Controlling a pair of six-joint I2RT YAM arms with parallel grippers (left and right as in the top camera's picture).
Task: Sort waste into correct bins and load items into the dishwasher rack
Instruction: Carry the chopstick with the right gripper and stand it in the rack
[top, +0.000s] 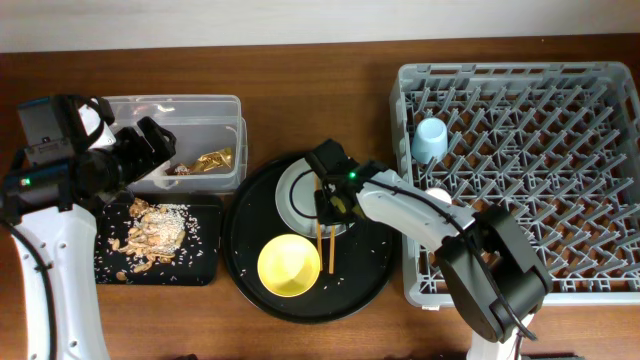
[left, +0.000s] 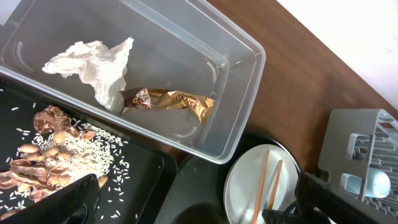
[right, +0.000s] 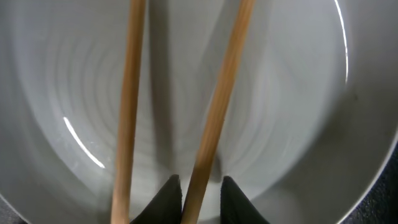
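Note:
Two wooden chopsticks (right: 221, 99) lie on the grey-green plate (right: 280, 93). My right gripper (right: 200, 186) straddles the right-hand one, jaws narrow, left finger touching it and a slim gap at the right finger. From overhead this gripper (top: 330, 200) sits over the plate (top: 297, 195), beside the yellow bowl (top: 290, 265). Over the clear tub (left: 236, 93) my left gripper (left: 199, 205) is wide open and empty. The tub holds the white napkin (left: 93, 62) and gold foil wrapper (left: 168, 101). Food scraps (top: 155, 235) cover the shallow black tray (top: 205, 255). A light blue cup (top: 430, 140) stands in the grey rack (top: 500, 72).
Plate and bowl rest on a large round black tray (top: 250, 250) between the bins and the rack. The right arm stretches from the rack's near-left corner across the tray. Rice grains are scattered on the shallow tray and the round tray.

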